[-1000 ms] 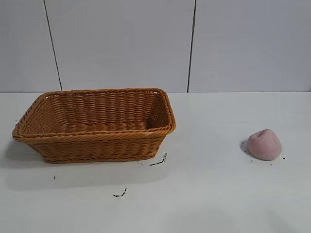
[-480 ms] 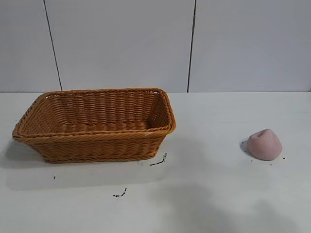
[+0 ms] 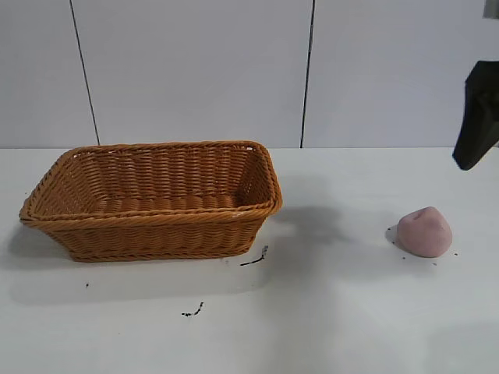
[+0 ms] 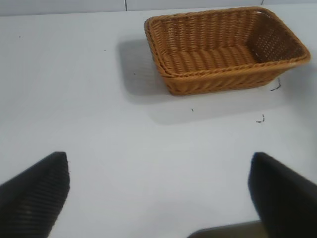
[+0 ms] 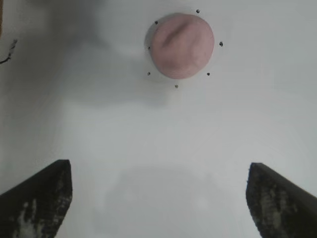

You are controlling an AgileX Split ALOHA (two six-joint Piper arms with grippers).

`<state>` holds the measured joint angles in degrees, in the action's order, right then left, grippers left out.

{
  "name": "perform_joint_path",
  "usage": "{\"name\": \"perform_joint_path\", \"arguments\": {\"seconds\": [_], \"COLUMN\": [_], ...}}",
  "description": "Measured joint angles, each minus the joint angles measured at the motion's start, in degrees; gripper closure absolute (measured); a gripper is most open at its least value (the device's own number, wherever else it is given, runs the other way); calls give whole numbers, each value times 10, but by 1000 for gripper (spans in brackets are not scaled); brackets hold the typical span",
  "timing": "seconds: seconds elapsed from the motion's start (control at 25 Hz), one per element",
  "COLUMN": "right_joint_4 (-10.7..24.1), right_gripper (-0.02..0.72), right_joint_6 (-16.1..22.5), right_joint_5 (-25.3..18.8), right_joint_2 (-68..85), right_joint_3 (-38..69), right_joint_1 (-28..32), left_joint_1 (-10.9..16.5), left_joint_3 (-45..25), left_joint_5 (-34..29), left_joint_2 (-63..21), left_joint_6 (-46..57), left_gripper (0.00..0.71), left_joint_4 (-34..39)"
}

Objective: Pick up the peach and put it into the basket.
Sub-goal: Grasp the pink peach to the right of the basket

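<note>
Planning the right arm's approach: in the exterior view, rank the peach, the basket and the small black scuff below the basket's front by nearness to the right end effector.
1. Pale-pink rounded peach, below the right end effector.
2. Orange-brown woven wicker basket, left half of the table.
3. Small black scuff, in front of the basket. Too close to call against the basket.

White table (image 3: 335, 327) fills the lower half of the exterior view, matte, evenly lit. Soft grey shadows lie across it. Small black scuff marks (image 3: 253, 259) near centre; another mark (image 3: 192, 312) closer to the camera. Behind, a pale grey panelled wall (image 3: 195, 70), split by two thin dark vertical seams (image 3: 308, 74).
</note>
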<state>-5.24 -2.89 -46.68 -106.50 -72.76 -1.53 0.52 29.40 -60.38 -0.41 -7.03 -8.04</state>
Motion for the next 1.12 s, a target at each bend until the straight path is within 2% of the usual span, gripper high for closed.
{"name": "perform_joint_path", "arguments": {"seconds": [0.24,0.4,0.48,0.6,0.72,0.8,0.84,1.04,1.12], "right_joint_4": [0,0,0,0,0,0,0,0,-2], "right_gripper": [49,52,77,222,536,677,709,713,713], "right_joint_6": [10,13,14,14,12,3,-3,-14,-14], "right_joint_5": [69,81,86,98,97,89,79,-2,-47], "right_joint_2": [-86,-123,-131,-132,-132,-130,-129,-119,-108], "right_joint_3": [-19,-20,-20,-20,-20,-27,-35,-117,-166], "right_joint_1": [0,0,0,0,0,0,0,0,0], "left_joint_1": [0,0,0,0,0,0,0,0,0], "left_joint_3": [0,0,0,0,0,0,0,0,0], "left_joint_5": [0,0,0,0,0,0,0,0,0], "left_joint_2": [0,0,0,0,0,0,0,0,0], "left_joint_6": [0,0,0,0,0,0,0,0,0], "left_gripper": [16,16,16,16,16,16,16,16,16], "left_joint_4": [0,0,0,0,0,0,0,0,0]}}
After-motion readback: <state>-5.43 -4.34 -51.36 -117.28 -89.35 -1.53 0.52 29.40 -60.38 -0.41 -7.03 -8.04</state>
